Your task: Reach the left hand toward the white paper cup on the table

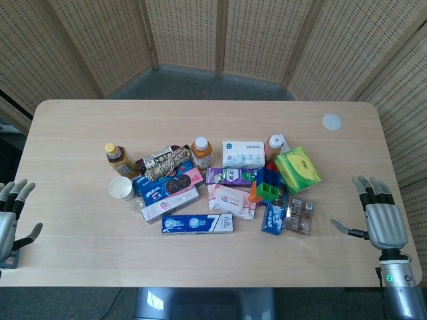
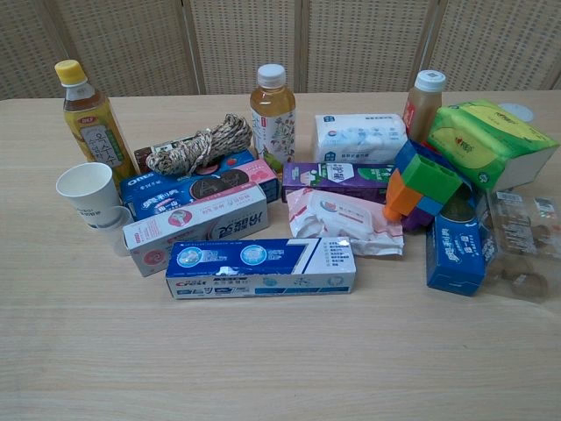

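- The left hand rests at the table's left edge in the head view, fingers spread and holding nothing; it does not appear in the chest view. It is well apart from the paper cup, so the reach looks not yet begun.
- The right hand lies open and empty at the right edge, far from the pile.
- The paper cup sits at the left end of the clutter, just in front of the yellow-capped tea bottle and touching or nearly touching the blue biscuit box on its right side.
- A small clear cup stands just in front of the paper cup, close against it.
- Risk: the paper cup is light and empty-looking, so a fast sideways approach would likely tip it or push it into the boxes.
- Risk: spread fingers coming in from the near left could catch the clear cup first and knock it over.
- Risk: overshooting past the cup could bump the tall tea bottle, which looks easy to topple.
- The paper cup stands upright, its long axis vertical, its open mouth facing up and its narrower base on the table.
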`<state>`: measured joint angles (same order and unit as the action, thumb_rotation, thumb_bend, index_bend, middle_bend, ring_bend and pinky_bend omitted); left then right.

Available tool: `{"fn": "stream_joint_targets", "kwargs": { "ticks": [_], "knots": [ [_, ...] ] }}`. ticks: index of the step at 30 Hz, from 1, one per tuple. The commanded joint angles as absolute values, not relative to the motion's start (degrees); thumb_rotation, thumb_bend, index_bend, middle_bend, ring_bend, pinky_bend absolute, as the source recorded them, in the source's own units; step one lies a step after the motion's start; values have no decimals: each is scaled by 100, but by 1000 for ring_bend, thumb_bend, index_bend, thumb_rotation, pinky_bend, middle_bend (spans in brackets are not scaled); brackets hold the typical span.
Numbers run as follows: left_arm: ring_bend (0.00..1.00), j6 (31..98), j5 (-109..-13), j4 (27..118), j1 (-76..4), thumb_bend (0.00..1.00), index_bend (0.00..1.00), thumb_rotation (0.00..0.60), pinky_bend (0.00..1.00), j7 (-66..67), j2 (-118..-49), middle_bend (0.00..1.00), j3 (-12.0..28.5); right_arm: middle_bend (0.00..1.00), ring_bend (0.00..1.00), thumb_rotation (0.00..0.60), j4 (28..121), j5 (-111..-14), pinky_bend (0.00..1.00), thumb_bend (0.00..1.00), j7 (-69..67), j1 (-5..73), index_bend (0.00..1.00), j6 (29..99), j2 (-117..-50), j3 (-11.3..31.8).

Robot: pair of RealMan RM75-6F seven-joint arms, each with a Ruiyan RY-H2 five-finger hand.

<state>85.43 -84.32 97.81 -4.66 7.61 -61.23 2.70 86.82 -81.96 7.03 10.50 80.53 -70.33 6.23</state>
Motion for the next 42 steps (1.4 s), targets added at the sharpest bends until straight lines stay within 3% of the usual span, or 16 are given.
{"fn": "stream_joint_targets", "kwargs": {
  "ticks": [1,12,21,42],
  "knots": [
    [1,8513,-8429,9782,-482,340,108,600,0,774,-6134,32,269,0,0,278,8677,-8199,0,31,699,1045,0,8068,-7037,626],
    [1,8405,-8456,9797,-573,339,108,600,0,780,-6074,32,290,0,0,279,8716,-8233,0,30,669,990,0,8159,-7037,609],
    [1,7821,-8291,9510,-913,339,123,600,0,834,-6211,36,340,0,0,279,8825,-8199,0,30,808,1027,0,8099,-7007,632],
    [133,6248,-8119,7454,-2175,339,178,600,0,1010,-8092,147,435,0,0,273,9005,-8051,0,31,961,888,0,8223,-6827,654]
  ]
}}
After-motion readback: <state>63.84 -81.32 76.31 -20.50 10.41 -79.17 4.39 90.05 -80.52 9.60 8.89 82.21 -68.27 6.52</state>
